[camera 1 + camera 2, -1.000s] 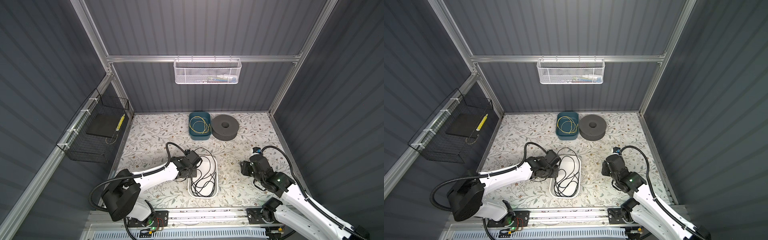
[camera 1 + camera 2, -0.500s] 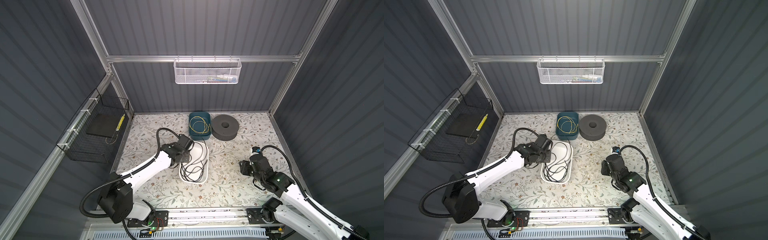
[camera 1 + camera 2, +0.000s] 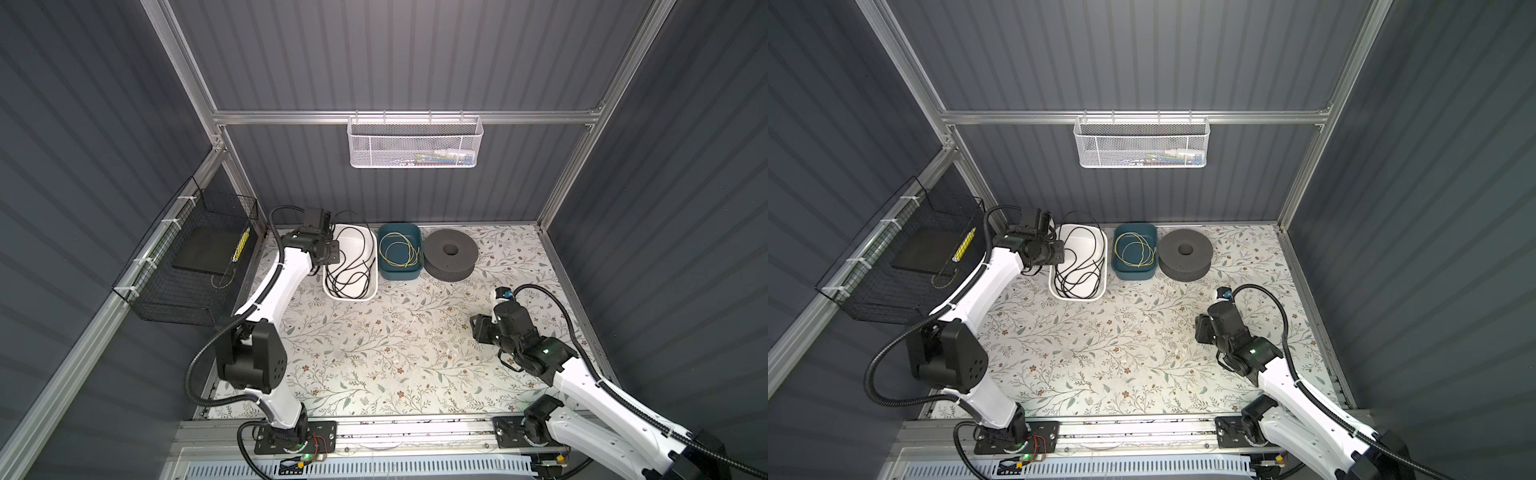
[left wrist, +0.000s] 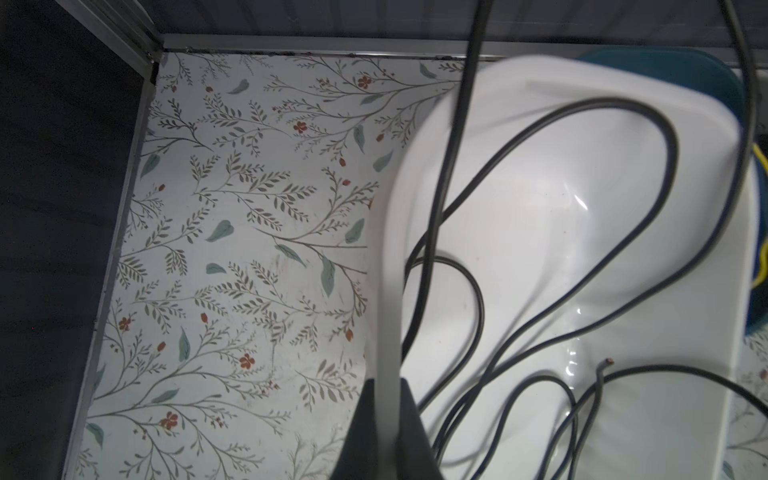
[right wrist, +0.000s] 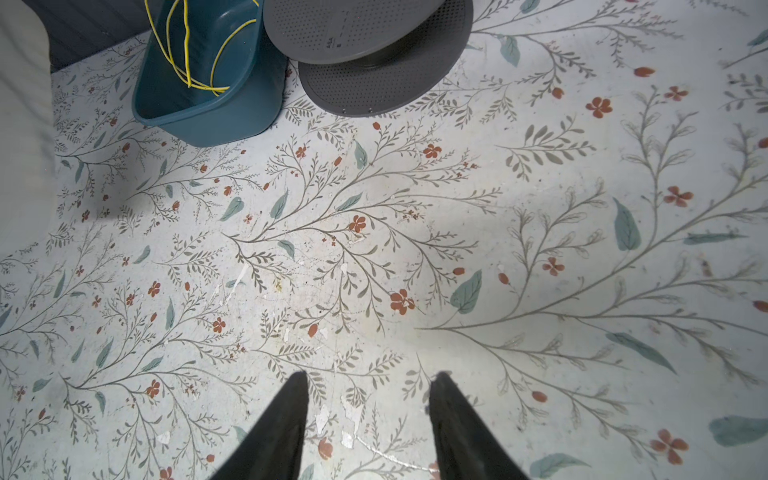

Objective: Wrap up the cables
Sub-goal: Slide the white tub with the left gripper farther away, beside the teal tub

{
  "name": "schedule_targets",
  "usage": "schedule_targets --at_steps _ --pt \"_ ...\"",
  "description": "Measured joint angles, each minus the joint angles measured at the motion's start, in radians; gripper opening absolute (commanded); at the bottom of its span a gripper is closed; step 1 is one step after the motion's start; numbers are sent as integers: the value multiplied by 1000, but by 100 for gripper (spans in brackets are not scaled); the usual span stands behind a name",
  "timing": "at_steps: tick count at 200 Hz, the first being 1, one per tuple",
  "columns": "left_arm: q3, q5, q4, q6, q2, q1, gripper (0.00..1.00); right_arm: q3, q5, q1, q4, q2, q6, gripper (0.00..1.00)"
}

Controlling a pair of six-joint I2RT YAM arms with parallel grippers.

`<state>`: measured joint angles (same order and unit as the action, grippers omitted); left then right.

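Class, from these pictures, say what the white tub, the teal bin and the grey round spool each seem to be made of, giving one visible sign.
The white tub: likely glossy moulded plastic; bright highlights, rounded rim. The teal bin: smooth plastic, duller sheen. The grey spool: matt, finely dotted faces; plastic or foam, unclear.

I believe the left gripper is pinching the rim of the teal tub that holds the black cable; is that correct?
Not quite: that tub is white, not teal. The left wrist view shows the left gripper shut on the rim of the white tub, with the black cable inside it. The teal tub holds only the yellow wire, as the right wrist view shows.
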<state>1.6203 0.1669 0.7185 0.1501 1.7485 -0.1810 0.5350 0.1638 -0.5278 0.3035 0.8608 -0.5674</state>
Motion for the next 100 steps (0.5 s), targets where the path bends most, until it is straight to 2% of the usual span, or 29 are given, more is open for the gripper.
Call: schedule_targets --at_steps 38,100 --pt "137 -96 -1 -47 190 92 0 -3 -47 37 -48 2 3 50" --pt "379 -217 16 -122 486 97 0 -25 -114 66 -90 44 7 51"
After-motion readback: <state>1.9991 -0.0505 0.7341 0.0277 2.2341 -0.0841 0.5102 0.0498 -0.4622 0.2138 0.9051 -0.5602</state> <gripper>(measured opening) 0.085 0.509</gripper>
